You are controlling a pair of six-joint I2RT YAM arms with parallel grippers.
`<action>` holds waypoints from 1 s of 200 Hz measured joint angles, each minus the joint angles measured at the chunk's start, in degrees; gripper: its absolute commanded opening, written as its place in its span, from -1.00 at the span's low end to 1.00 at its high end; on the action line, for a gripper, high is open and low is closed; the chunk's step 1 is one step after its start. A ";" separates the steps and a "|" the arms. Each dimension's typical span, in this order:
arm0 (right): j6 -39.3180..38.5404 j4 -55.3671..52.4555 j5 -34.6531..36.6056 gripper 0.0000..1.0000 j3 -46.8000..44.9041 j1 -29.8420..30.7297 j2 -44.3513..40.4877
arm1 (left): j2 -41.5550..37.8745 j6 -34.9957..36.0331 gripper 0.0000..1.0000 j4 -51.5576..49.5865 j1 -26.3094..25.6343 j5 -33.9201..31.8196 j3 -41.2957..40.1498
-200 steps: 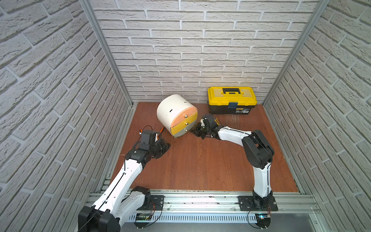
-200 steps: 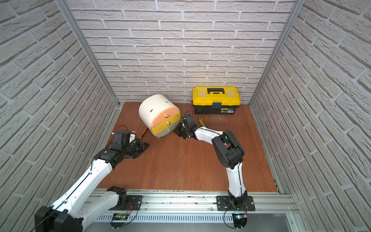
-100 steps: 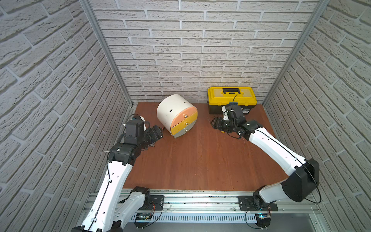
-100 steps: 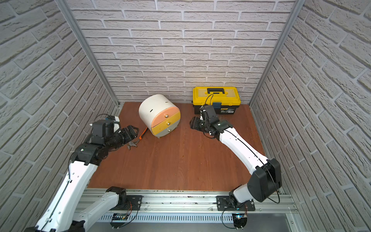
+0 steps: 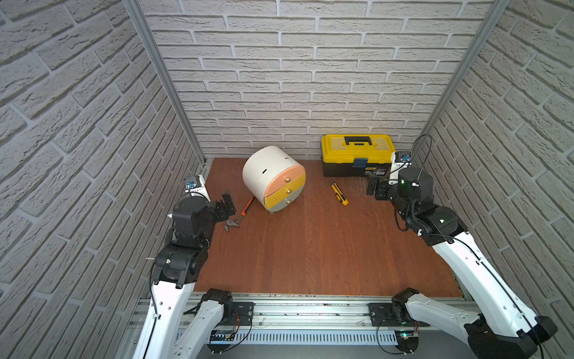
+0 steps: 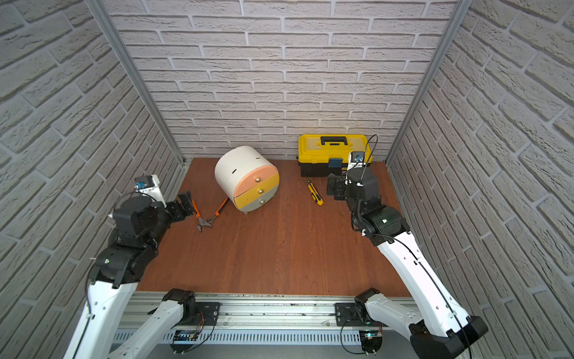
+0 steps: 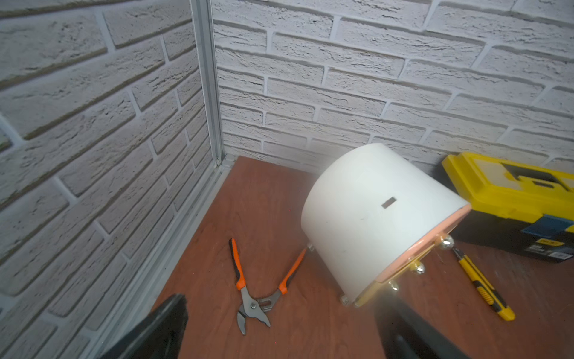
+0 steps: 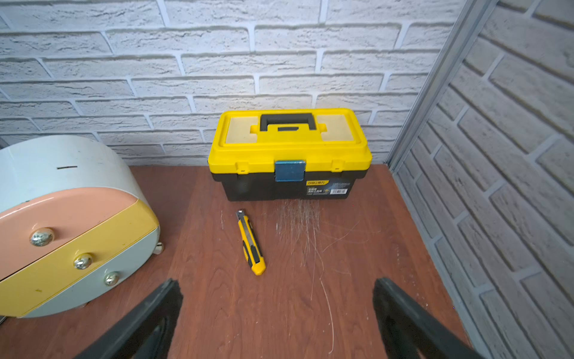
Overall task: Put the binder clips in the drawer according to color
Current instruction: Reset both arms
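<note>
Now that both arms have swung back, your left gripper and right gripper gape empty, the drawer is shut, no clips showing: likely finished.

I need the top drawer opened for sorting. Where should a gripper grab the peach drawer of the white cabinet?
Grip the round brass knob on the peach drawer, approaching its front face head-on: it is the only protrusion on that flat front.
</note>
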 measured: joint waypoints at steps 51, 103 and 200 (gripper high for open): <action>-4.92 8.39 4.33 0.97 -13.00 -0.28 -0.04 | -8.02 8.83 0.97 12.55 0.15 -7.39 -16.63; -5.99 20.28 5.92 0.97 -32.35 -3.61 -0.07 | -7.85 11.39 0.97 23.19 4.55 -13.51 -35.95; -9.66 53.59 5.05 0.97 -46.42 -10.29 11.34 | 17.25 12.48 0.97 61.40 17.38 -0.33 -49.33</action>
